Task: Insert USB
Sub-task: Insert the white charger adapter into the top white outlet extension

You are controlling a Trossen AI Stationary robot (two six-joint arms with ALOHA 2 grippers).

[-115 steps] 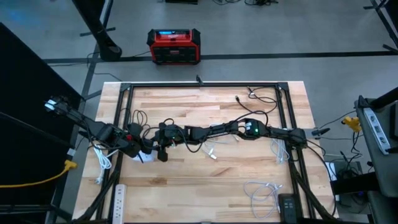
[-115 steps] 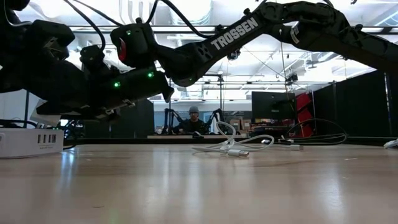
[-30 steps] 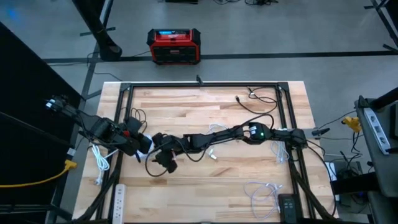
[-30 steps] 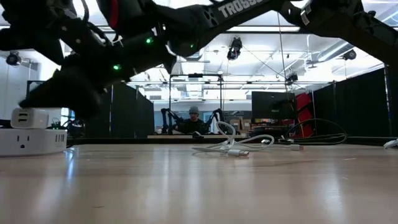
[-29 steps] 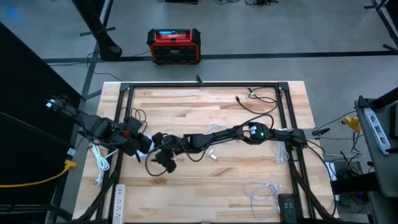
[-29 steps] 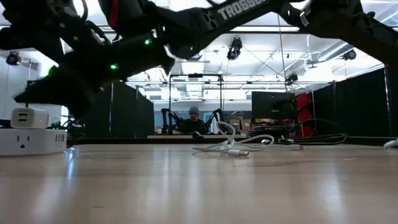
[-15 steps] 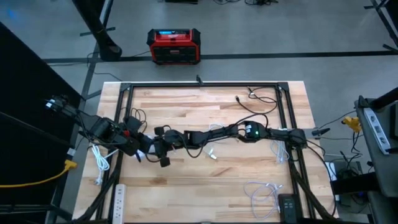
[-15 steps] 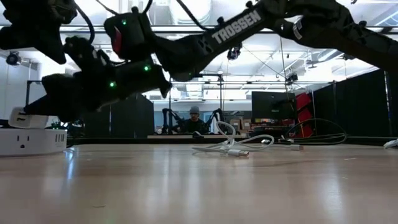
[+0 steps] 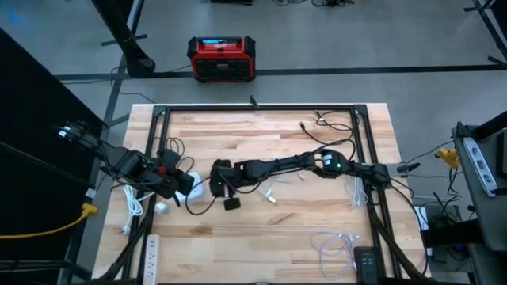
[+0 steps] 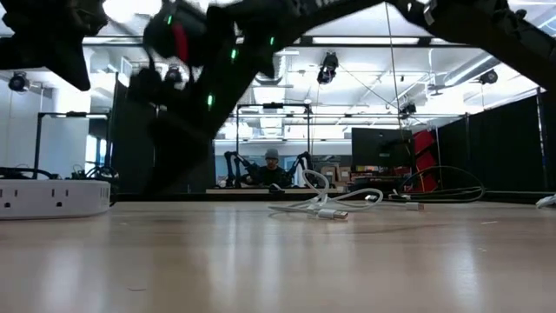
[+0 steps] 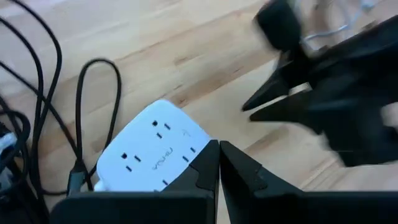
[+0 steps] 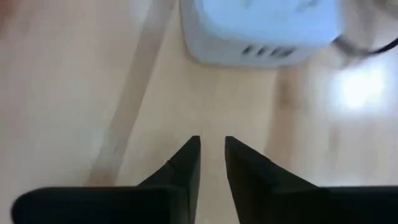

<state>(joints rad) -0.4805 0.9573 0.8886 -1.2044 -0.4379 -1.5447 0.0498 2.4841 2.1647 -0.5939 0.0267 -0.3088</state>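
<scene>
Beside the white power strip (image 11: 152, 152), shut left gripper (image 11: 217, 163), nearly closed empty right gripper (image 12: 211, 155), black cables (image 11: 81, 124)

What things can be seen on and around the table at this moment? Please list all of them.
power hub: one, white, on the table's left part, just ahead of the left gripper
USB cable: one, white, loose near the table's middle
thin cable: one, black, back right part of the table
cable bundle: one, white, front right part of the table
power strip: one, white, front left edge
table: one, light wood with a black frame
box: one, red and black, on the floor behind the table
person: one, far back in the room
left gripper: dark, shut, over the hub
right gripper: dark, fingers a narrow gap apart, empty, facing the hub
</scene>
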